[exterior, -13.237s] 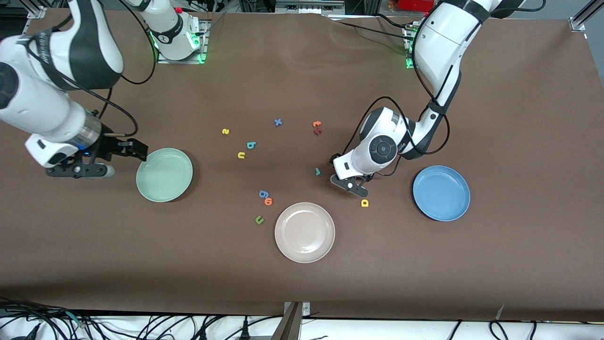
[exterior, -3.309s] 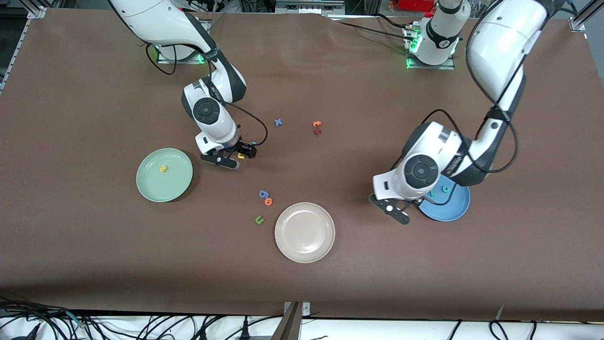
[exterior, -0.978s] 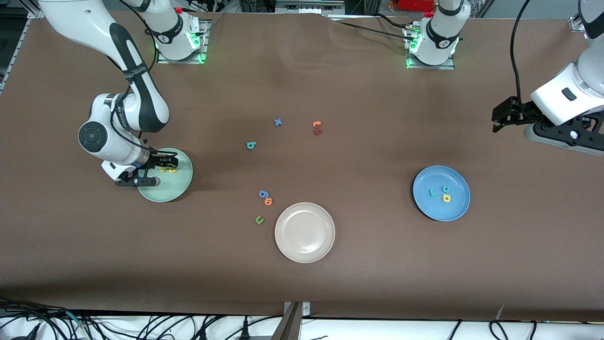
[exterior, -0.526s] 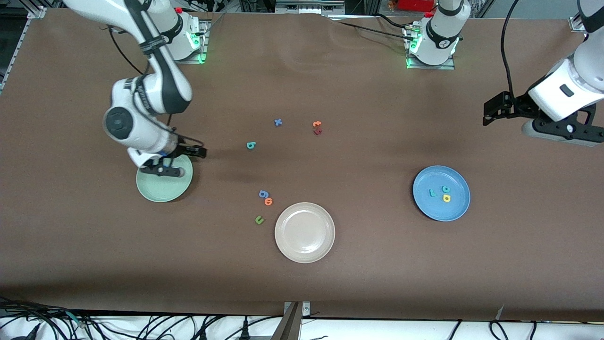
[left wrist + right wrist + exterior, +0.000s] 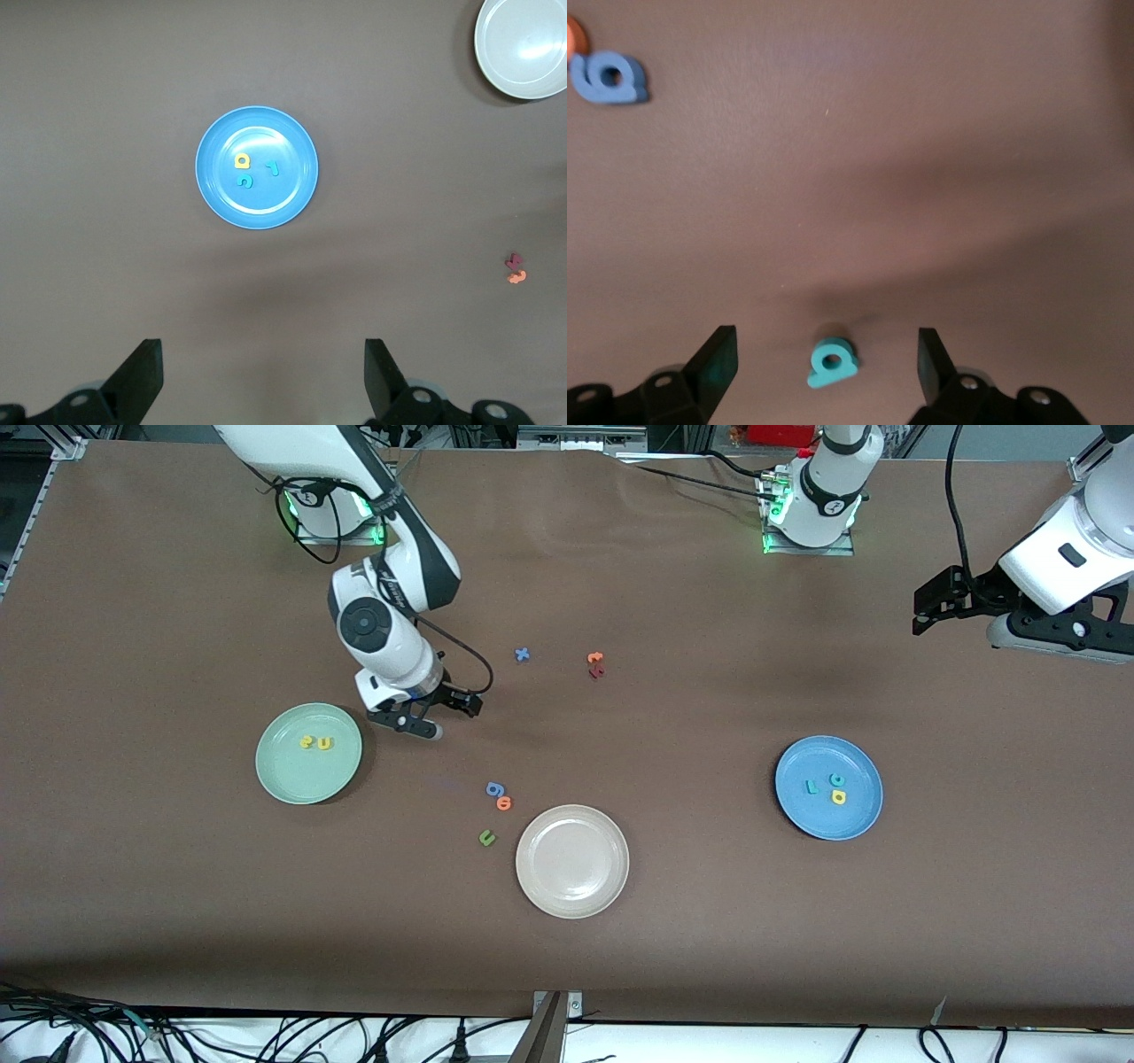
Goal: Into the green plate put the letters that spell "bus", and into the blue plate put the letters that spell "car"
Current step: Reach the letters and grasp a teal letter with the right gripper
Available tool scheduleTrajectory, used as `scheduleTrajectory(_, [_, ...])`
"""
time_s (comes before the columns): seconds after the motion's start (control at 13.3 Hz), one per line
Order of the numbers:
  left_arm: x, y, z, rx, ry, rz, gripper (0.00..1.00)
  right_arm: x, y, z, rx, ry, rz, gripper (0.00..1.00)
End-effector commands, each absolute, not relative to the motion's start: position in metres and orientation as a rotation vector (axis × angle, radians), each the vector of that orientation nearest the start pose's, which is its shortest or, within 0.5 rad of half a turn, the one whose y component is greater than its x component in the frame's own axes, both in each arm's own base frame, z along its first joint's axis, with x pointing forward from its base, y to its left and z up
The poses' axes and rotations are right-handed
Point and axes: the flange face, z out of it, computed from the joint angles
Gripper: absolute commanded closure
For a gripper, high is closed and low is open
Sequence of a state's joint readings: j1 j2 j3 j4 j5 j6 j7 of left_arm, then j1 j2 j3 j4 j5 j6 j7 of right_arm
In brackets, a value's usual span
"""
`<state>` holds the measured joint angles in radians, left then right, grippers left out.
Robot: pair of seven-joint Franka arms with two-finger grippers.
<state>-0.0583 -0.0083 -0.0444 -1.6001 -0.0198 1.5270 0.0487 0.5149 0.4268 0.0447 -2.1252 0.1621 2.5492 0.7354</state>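
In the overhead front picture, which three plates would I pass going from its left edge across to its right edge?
green plate → beige-white plate → blue plate

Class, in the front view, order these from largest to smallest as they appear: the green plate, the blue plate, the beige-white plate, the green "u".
1. beige-white plate, slightly largest, perhaps only by nearness to the camera
2. green plate and blue plate, alike
3. green "u", tiny
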Motion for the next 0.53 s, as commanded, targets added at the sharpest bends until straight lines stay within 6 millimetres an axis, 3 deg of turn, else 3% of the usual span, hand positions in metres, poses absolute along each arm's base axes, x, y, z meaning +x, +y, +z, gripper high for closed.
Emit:
scheduleTrajectory(0.0, [0.538, -0.056, 0.613, -3.125, 0.233, 0.103, 0.0, 0.488, 0.304, 0.186, -2.993, 0.549, 0.069, 0.09])
scheduleTrajectory(0.3, [0.538, -0.057, 0.614, -3.124, 0.235, 0.101, 0.0, 0.479, 0.314, 0.177, -3.006, 0.527, 0.082, 0.09])
scheduleTrajectory(0.45, [0.538, -0.057, 0.615, -3.124, 0.233, 0.098, 0.0, 0.464, 0.33, 0.174, -3.01, 0.471, 0.11, 0.09])
